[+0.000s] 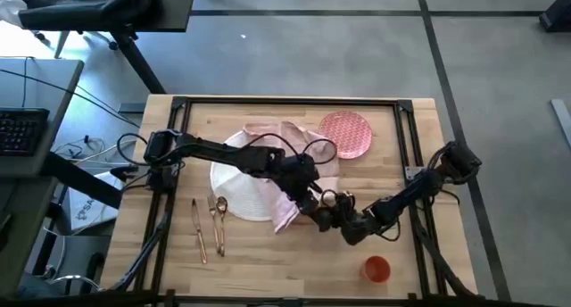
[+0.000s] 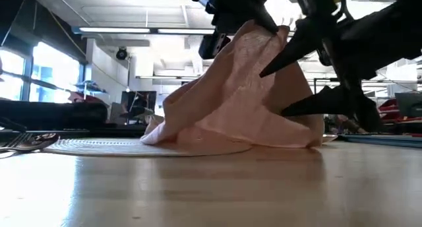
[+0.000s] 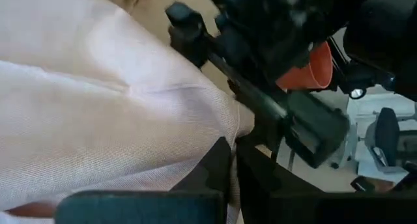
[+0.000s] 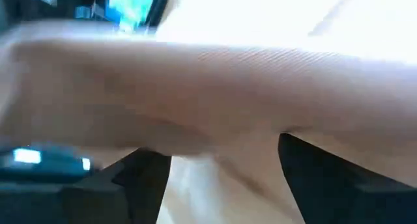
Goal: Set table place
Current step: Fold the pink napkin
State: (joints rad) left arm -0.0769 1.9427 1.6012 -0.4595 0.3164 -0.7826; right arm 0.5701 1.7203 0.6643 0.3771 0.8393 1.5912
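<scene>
Napkin-folding was under way: left gripper (image 1: 308, 189) pinched the pale pink napkin (image 1: 294, 169) up off the white placemat (image 1: 236, 195); right gripper (image 1: 332, 211) stood wide beside it, apparently ready to take a corner.

A grey desk (image 1: 36, 97) stands off the counter's left edge, carrying a black computer keyboard (image 1: 20, 131). Loose black and white cables (image 1: 98, 151) trail across the floor between that desk and the counter. A black office chair (image 1: 107, 12) sits beyond the counter's far left corner. The grey tiled floor (image 1: 312, 48) with dark seams spreads behind the far edge. In the low view, bright windows (image 2: 46, 72) and white ceiling beams (image 2: 132, 16) fill the room.
</scene>
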